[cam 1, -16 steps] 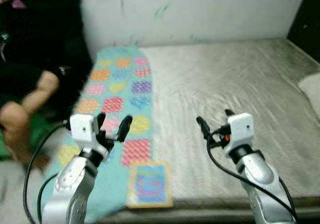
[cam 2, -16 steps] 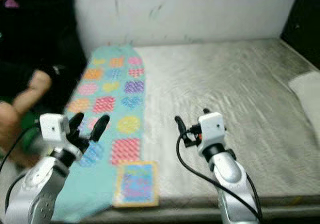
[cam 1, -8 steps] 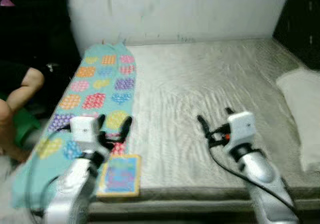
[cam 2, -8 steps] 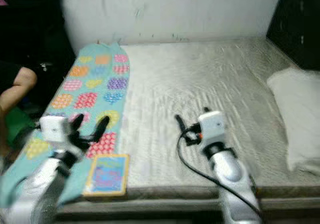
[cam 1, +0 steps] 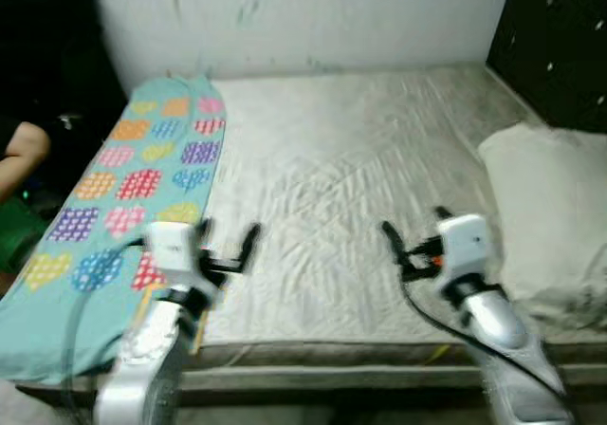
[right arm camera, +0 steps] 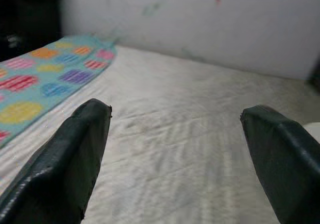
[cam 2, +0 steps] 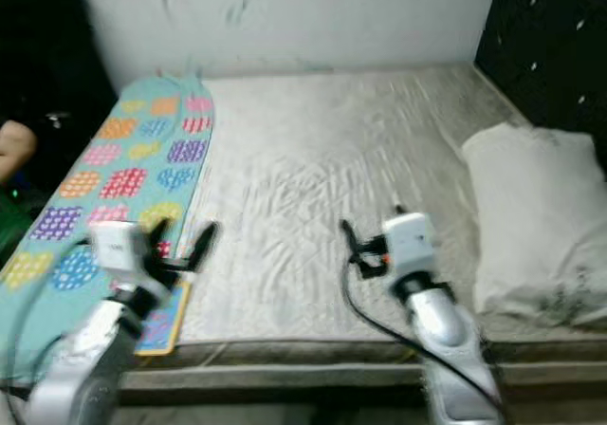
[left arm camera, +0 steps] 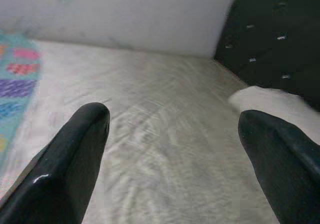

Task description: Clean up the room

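A bare mattress [cam 1: 360, 159] covered by a wrinkled pale sheet is seen ahead, and on it lie the things most likely to need tidying. A teal blanket [cam 1: 114, 207] patterned with coloured hearts is stretched along the mattress edge at nine o'clock, its near end hanging over the front corner. A flat picture book [cam 2: 159, 328] rests at the front edge at about seven o'clock, partly hidden behind the left arm. A pale pillow [cam 2: 531, 216] is slumped at three o'clock against a dark tufted headboard [cam 1: 560, 46]. A person's arm [cam 1: 24, 145] is visible beyond the blanket at nine o'clock, well apart from both grippers.

The left gripper [cam 1: 226, 245] is held above the near edge of the mattress, just beside the blanket's inner border; its fingers are spread wide and nothing is held between them, as the left wrist view confirms. The right gripper [cam 1: 411, 240] is raised over the bare sheet at about five o'clock, its fingers likewise spread wide and empty.

The step in hand is judged to be an approach and survey, with no object yet grasped. For the next move, a target would have to be chosen, probably the book or the blanket near the left gripper, and that gripper lowered onto it before being closed.
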Robot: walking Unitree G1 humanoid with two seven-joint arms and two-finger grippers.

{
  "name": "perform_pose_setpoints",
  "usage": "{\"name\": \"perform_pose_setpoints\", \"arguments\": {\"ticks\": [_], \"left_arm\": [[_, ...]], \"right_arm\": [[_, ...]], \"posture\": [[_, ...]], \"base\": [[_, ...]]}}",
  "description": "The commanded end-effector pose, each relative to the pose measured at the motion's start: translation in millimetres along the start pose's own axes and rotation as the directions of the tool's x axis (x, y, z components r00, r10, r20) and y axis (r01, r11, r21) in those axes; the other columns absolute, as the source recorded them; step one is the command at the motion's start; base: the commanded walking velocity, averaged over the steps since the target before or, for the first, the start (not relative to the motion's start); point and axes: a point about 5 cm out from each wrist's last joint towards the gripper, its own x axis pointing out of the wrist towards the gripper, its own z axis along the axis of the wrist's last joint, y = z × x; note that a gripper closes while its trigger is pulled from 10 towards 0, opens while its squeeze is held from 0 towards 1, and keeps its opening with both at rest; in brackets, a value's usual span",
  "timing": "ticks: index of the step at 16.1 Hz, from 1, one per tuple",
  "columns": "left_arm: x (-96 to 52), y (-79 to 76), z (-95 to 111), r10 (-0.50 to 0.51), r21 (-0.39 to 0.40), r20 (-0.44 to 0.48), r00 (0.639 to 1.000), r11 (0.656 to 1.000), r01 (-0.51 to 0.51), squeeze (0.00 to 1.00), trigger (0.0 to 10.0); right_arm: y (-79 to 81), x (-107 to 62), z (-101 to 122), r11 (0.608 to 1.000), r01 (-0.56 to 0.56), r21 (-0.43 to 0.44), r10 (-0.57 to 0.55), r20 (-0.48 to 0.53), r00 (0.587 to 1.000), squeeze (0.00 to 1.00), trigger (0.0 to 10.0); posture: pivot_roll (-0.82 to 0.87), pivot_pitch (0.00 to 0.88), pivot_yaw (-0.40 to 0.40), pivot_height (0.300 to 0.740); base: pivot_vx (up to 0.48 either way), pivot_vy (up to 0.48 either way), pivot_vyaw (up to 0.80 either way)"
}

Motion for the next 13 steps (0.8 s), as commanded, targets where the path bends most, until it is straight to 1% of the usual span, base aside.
{"name": "perform_pose_setpoints", "arguments": {"ticks": [1,2,3,4,6,7,10,13], "left_arm": [[-2.9,9.5,5.0,0.030,0.027,0.010,0.999,0.999,-0.031,0.00,10.0],[-2.7,9.4,5.1,0.030,0.028,0.010,0.999,0.999,-0.030,0.00,10.0],[-2.7,9.5,5.4,0.035,0.010,0.019,0.999,0.999,-0.035,0.00,10.0],[-3.1,8.6,8.0,0.015,0.019,0.041,0.999,1.000,-0.015,0.00,10.0],[-3.8,7.0,8.8,-0.005,0.017,0.047,0.999,1.000,0.004,0.00,10.0],[-4.3,4.4,9.5,-0.031,0.013,0.054,0.998,0.999,0.031,0.00,10.0],[-4.1,3.5,9.7,-0.042,0.012,0.058,0.997,0.999,0.042,0.00,10.0],[-3.7,2.9,9.9,-0.054,0.012,0.061,0.997,0.998,0.054,0.00,10.0]], "right_arm": [[7.2,3.5,4.6,1.000,-0.021,0.006,0.021,0.021,1.000,0.00,10.0],[7.1,3.6,4.6,1.000,-0.021,0.006,0.020,0.021,1.000,0.00,10.0],[7.2,3.6,4.6,1.000,-0.021,0.006,0.021,0.022,1.000,0.00,10.0],[7.2,3.6,4.5,1.000,-0.021,0.005,0.021,0.022,1.000,0.00,10.0],[7.1,3.5,4.7,1.000,-0.022,0.005,0.022,0.022,1.000,0.00,10.0],[6.9,3.6,4.7,1.000,-0.022,0.005,0.022,0.023,1.000,0.00,10.0],[7.2,3.8,4.8,1.000,-0.022,0.004,0.022,0.024,0.999,0.00,10.0],[7.0,4.1,4.8,1.000,-0.024,0.002,0.024,0.024,0.999,0.00,10.0]], "posture": [[-0.11,0.000,0.067,0.740],[-0.11,0.000,0.067,0.740],[-0.11,0.000,0.067,0.740],[-0.11,0.000,0.067,0.740],[-0.11,0.000,0.067,0.740],[-0.11,0.000,0.067,0.740],[-0.11,0.000,0.067,0.740],[-0.11,0.000,0.067,0.740]], "base": [[0.000,-0.255,0.00],[0.000,-0.255,0.00],[0.000,0.000,0.00],[0.000,0.000,0.00],[0.000,0.000,0.00],[0.000,0.000,0.00],[0.000,0.000,0.00],[0.255,0.000,0.00]]}}
